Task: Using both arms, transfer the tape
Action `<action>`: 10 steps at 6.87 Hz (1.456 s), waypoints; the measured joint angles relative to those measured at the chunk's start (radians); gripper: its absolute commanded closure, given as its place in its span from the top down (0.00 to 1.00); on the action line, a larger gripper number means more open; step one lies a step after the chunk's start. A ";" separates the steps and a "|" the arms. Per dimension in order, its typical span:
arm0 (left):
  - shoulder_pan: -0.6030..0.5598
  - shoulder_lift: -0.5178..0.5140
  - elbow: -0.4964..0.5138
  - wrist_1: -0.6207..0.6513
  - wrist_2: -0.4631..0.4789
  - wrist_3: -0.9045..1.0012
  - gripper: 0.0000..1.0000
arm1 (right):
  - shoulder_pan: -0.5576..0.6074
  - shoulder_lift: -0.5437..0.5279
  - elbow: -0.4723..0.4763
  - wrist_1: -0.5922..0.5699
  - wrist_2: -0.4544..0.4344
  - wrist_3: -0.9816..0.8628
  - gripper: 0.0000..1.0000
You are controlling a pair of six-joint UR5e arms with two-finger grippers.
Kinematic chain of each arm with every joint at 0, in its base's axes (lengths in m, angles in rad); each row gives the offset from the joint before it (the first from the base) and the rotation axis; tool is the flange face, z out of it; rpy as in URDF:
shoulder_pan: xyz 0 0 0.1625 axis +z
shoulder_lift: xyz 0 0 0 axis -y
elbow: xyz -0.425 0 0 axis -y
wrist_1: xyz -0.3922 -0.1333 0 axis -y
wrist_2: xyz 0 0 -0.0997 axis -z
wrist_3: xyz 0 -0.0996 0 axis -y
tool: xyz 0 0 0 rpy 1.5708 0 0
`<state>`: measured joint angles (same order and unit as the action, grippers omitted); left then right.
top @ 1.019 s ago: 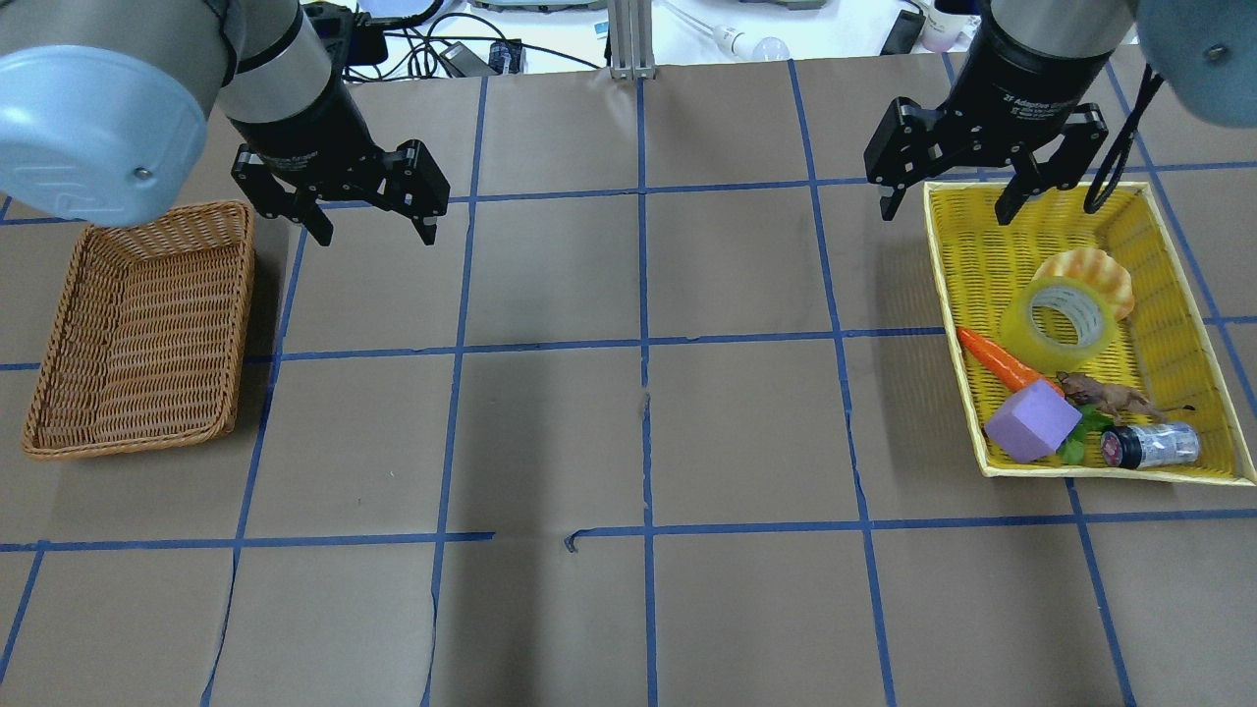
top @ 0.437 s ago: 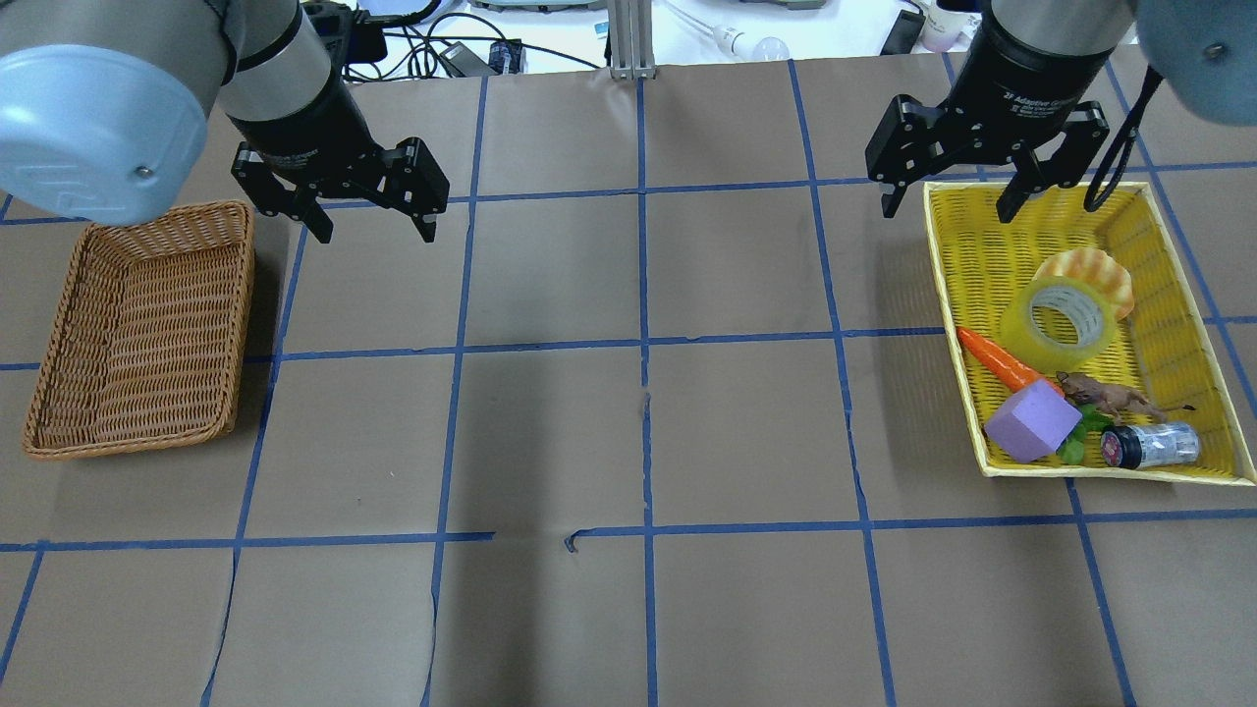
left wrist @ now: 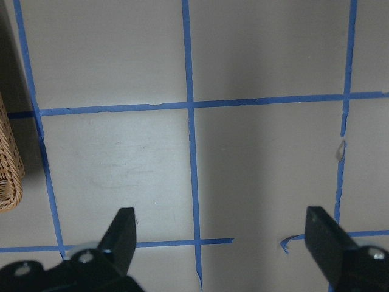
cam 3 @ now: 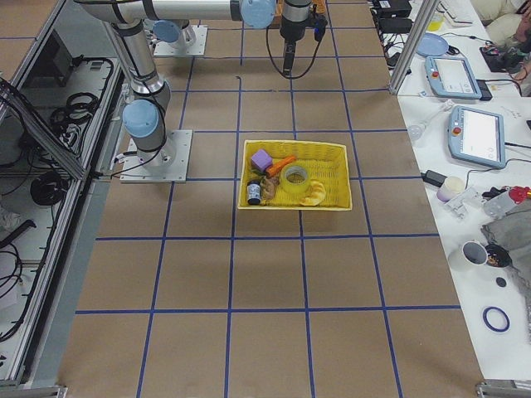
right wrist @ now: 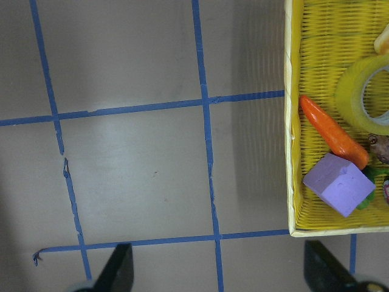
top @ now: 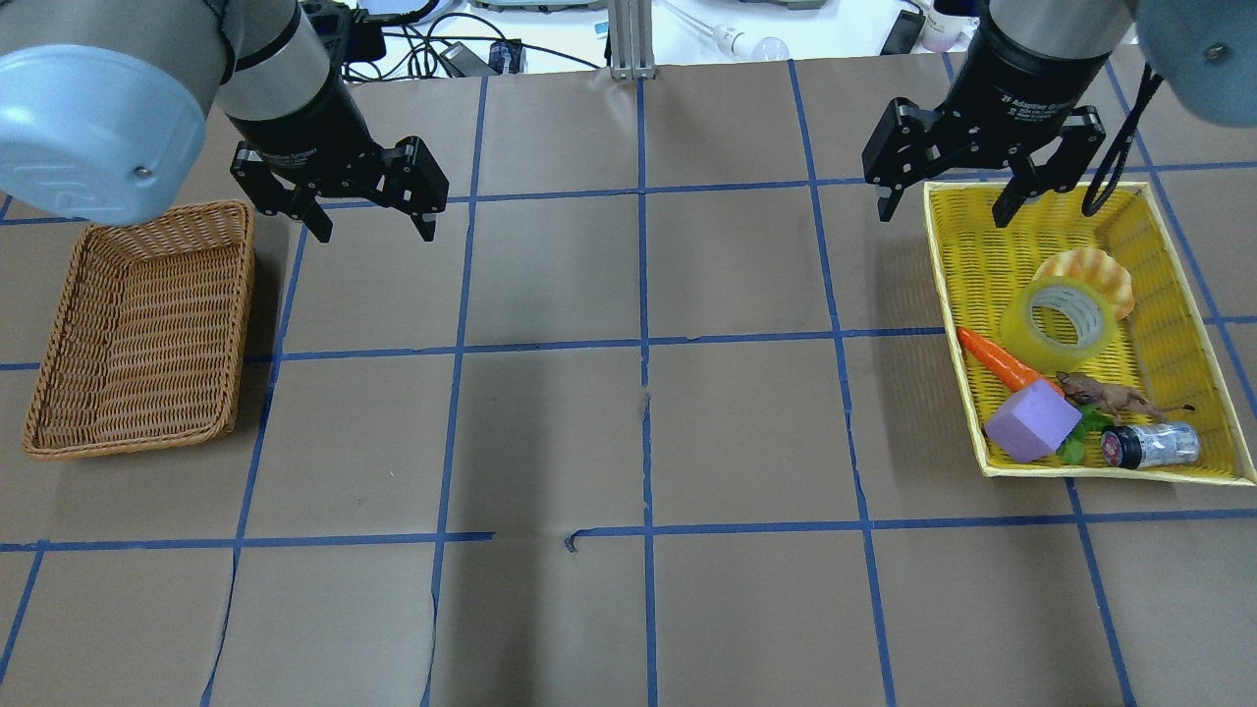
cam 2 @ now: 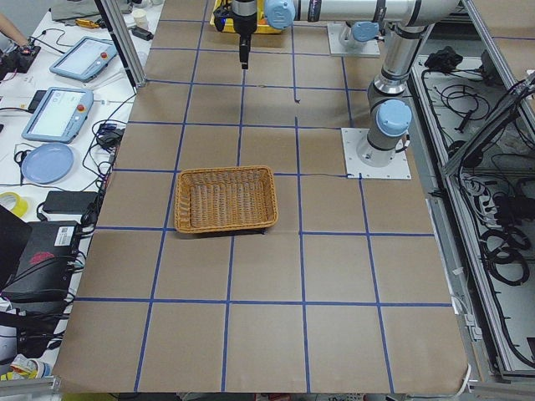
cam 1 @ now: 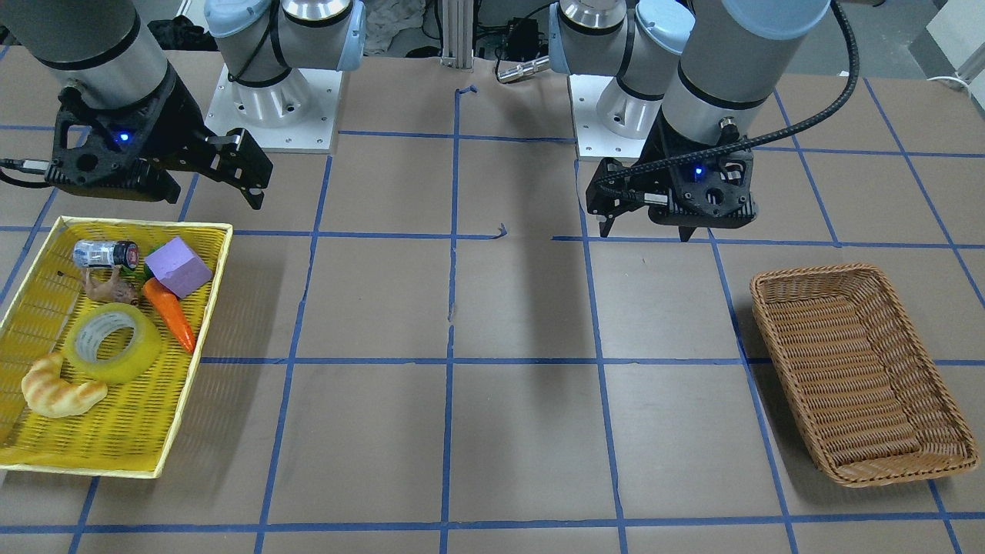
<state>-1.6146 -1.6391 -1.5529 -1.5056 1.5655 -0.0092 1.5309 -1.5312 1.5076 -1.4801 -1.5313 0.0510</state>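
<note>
The tape [top: 1059, 324] lies inside the yellow tray [top: 982, 255], against the croissant [top: 1090, 270]. The right gripper [top: 943, 214] hangs just outside the tray's far inner corner, jaws wide, empty. The left gripper [top: 375, 234] is well apart from the tray, jaws wide, empty. Nothing is completed: pickup, handover and placement remain.

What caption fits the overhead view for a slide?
Start pose, jaws open: right gripper near the yellow tray holding the tape beside a croissant; left gripper by the wicker basket.
</note>
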 measured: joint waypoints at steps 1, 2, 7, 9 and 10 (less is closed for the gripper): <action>0.000 0.002 0.000 0.000 -0.017 0.000 1.00 | 0.000 0.002 0.000 -0.003 -0.004 0.002 1.00; 0.000 0.003 -0.001 0.000 -0.031 0.001 1.00 | -0.007 0.011 0.000 -0.013 -0.009 0.020 1.00; 0.000 -0.003 -0.005 0.000 -0.033 0.005 1.00 | -0.278 0.198 0.100 -0.329 -0.075 0.136 1.00; 0.000 -0.009 -0.009 0.003 -0.034 0.006 1.00 | -0.322 0.291 0.209 -0.532 -0.078 0.267 1.00; 0.001 -0.009 -0.010 0.005 -0.035 0.006 1.00 | -0.326 0.315 0.236 -0.575 -0.085 0.306 1.00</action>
<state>-1.6139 -1.6485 -1.5624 -1.5006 1.5307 -0.0027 1.2044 -1.2165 1.7440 -2.0549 -1.6161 0.3570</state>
